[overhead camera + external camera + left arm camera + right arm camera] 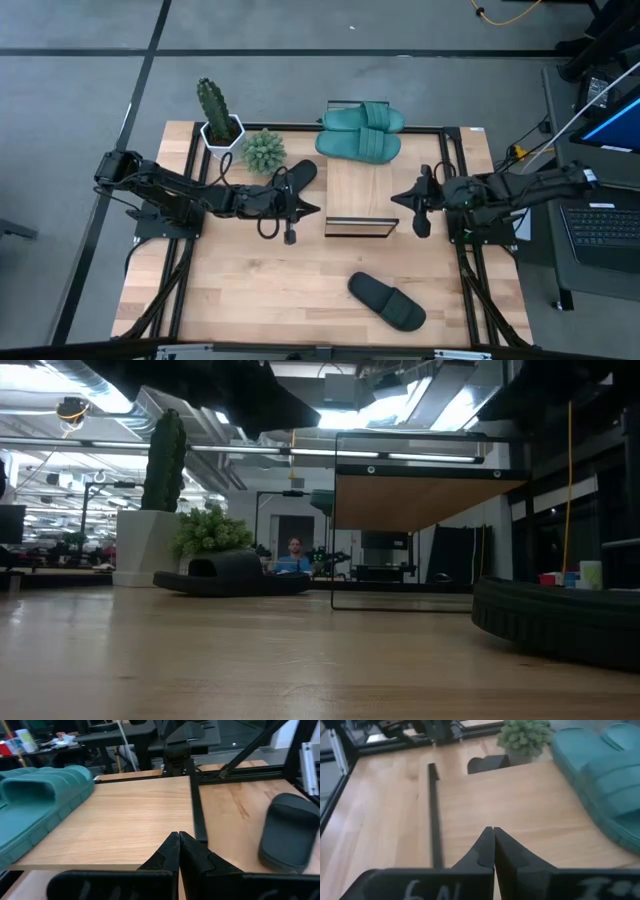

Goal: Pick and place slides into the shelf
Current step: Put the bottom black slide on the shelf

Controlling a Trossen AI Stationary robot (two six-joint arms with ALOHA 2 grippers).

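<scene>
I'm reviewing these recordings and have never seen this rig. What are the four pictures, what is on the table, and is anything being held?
Two dark robot arms work at a wooden table. One picture looks straight down, one looks level across the tabletop, and two come from cameras on the arms' wrists. The left gripper and the right gripper hang on either side of the shelf, a low rack with a wood top. Both are shut and hold nothing. Two teal slides already lie on the shelf's far end. One black slide lies on the table near the front, another beside the left arm. A cactus and a small green plant stand at the back.
</scene>
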